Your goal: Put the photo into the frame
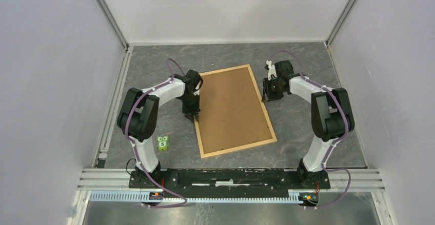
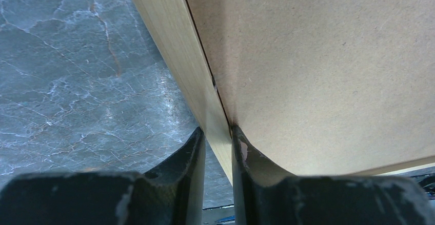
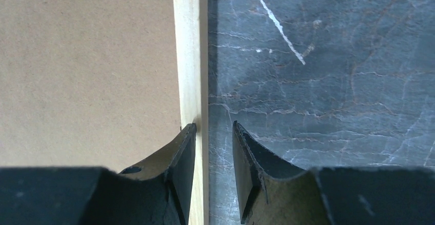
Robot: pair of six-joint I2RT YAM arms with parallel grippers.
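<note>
Grey marbled desk. The frame lies flat mid-desk, skewed, with its near end swung toward the right arm. It's back side up, and the brown backing board fills the inside of the wooden strips.

Left end effector is on the frame's left long strip, about halfway along. In the wrist view the fingers are nearly closed, one on each side of the strip. The wood fills the gap between them, so it has hold of the frame.

Right end effector is at the frame's right long strip, toward the far end. It's partly open, with the inner finger over the strip and the outer finger on the desk side. Bare desk shows between that finger and the wood, so nothing is clamped.

A small green block marked 5 sits on the desk left of the frame's near corner, clear of it.
</note>
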